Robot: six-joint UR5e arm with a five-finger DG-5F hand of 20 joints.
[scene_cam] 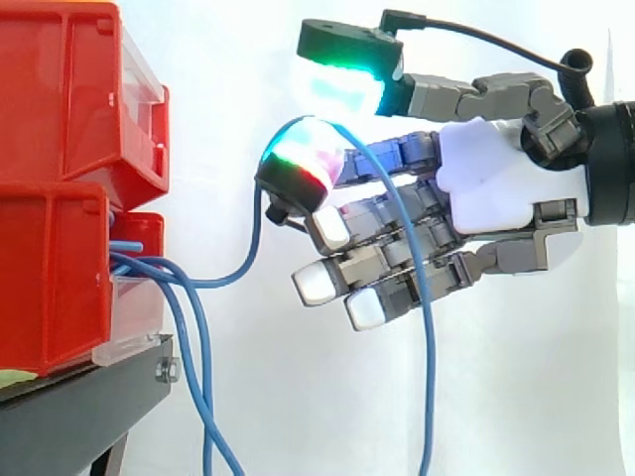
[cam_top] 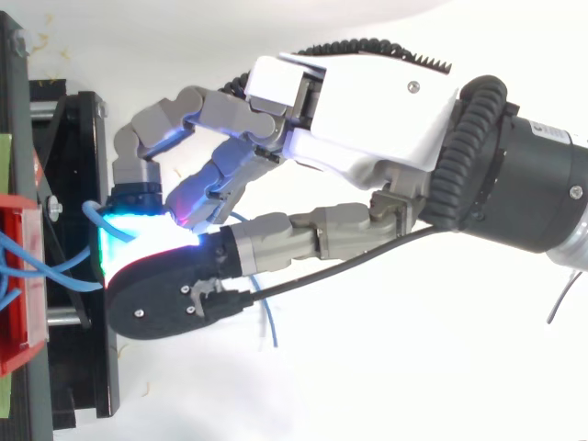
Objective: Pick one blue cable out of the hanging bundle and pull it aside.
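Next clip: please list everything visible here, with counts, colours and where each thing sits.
red plastic bins: two, red, stacked at left on the stand.
black metal stand: one, black, under the bins.
blue cables: several strands, blue, hanging from the bins' front.
picked blue cable: one, blue, looped over a finger and pinched by the robot hand.
white curtain: one, white, behind everything.
robot hand: one, grey and white with glowing pads, right of the bins.
robot arm: one, black, entering from the right.

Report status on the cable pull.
Hand shut on one blue cable. Cable held apart from the bundle at the red bins. Nothing in the way.
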